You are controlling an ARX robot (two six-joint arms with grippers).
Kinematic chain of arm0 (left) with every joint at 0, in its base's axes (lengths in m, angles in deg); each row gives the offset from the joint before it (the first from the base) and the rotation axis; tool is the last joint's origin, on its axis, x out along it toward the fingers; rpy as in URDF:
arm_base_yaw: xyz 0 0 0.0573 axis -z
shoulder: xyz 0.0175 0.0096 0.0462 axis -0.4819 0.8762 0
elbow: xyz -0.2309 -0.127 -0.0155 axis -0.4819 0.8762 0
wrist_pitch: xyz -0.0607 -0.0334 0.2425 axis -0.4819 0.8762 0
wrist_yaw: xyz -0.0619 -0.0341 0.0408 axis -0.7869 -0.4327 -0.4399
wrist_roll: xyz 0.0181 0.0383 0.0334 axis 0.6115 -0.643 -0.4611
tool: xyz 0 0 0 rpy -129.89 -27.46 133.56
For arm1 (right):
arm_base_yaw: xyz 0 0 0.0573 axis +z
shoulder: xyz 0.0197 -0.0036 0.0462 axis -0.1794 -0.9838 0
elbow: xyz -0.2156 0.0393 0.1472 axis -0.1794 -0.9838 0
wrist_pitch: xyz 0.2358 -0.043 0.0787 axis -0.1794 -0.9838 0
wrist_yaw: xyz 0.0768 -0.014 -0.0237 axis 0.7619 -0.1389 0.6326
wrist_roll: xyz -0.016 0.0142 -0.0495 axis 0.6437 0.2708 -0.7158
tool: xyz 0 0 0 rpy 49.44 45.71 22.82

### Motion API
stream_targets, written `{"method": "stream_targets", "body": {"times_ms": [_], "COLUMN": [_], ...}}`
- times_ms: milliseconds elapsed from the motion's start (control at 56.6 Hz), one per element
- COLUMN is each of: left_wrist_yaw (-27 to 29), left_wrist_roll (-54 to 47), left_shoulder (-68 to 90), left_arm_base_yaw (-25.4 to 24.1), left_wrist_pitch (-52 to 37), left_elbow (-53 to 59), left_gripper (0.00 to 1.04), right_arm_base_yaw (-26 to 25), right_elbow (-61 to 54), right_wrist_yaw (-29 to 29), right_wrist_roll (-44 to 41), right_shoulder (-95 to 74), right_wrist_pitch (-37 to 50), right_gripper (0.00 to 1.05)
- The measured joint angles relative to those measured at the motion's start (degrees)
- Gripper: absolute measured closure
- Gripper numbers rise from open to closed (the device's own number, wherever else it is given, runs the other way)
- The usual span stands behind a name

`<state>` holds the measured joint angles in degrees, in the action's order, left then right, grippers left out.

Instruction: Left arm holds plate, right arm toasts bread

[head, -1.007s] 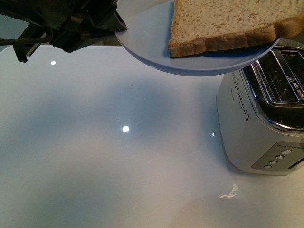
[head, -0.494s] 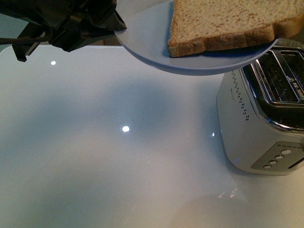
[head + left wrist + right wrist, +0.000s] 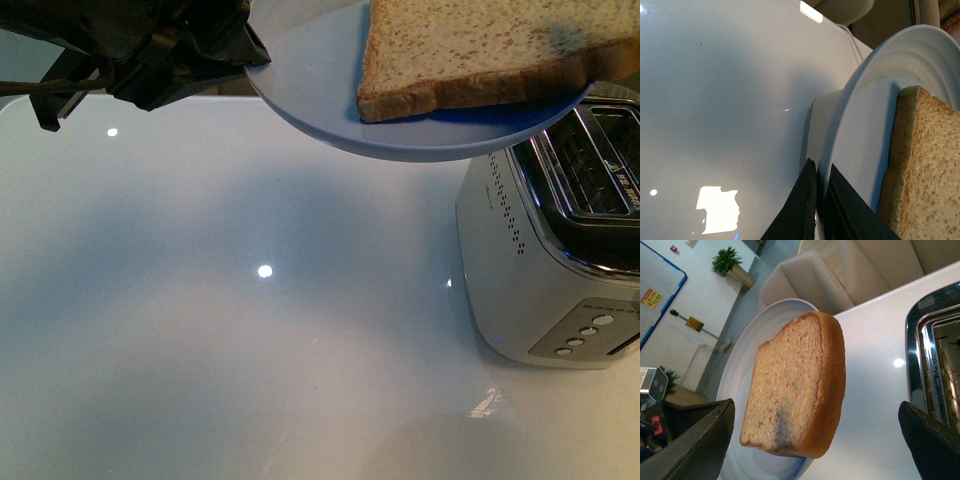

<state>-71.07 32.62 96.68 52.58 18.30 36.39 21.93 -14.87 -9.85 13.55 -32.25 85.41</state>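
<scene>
A pale blue-grey plate (image 3: pixel 320 80) hangs in the air at the top of the front view, above the table and partly over the toaster (image 3: pixel 545 260). My left gripper (image 3: pixel 235 45) is shut on the plate's left rim; its fingers (image 3: pixel 805 205) pinch the rim (image 3: pixel 822 175) from both sides. A slice of brown bread (image 3: pixel 470 50) lies on the plate (image 3: pixel 745 365), reaching past its edge. In the right wrist view the bread (image 3: pixel 795 385) sits between the wide-apart fingers of my open right gripper (image 3: pixel 815 440), which touch nothing.
The silver two-slot toaster stands on the glossy white table (image 3: pixel 200 320) at the right, slots (image 3: pixel 600 165) facing up, buttons (image 3: pixel 585 335) on its front. The toaster slot (image 3: pixel 940 370) also shows in the right wrist view. Chairs (image 3: pixel 805 280) stand behind the table.
The plate with the bread has shifted very slightly to the right. A shadow now falls on the bread's right part.
</scene>
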Motion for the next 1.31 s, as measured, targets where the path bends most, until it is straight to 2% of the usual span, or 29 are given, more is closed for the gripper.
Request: {"method": "stream_targets", "body": {"times_ms": [283,583,671,812,1148,1307], "left_wrist_yaw": [0.02,0.02,0.04,0.04,0.00,0.00], "left_wrist_roll": [0.00,0.00,0.02,0.15,0.20,0.20], "left_shoulder": [0.00,0.00,0.00,0.00,0.00,0.00], "left_arm_base_yaw": [0.00,0.00,0.00,0.00,0.00,0.00], "left_wrist_pitch": [0.02,0.00,0.00,0.00,0.02,0.00], "left_elbow": [0.00,0.00,0.00,0.00,0.00,0.00], "left_gripper": [1.01,1.01,1.01,1.01,1.01,1.01], "right_arm_base_yaw": [0.96,1.40,1.46,1.29,-3.54,-7.65], "right_elbow": [2.25,2.75,2.75,2.75,4.92,9.11], "right_wrist_yaw": [0.87,0.76,0.74,0.94,1.68,-2.23], "right_wrist_roll": [5.66,7.04,7.54,7.72,7.23,0.02], "right_shoulder": [-6.08,-7.06,-7.08,-6.01,5.14,10.91], "right_wrist_pitch": [3.37,3.52,3.52,2.89,-3.82,-9.64], "right_gripper": [0.09,0.55,0.78,1.01,1.02,1.02]}}
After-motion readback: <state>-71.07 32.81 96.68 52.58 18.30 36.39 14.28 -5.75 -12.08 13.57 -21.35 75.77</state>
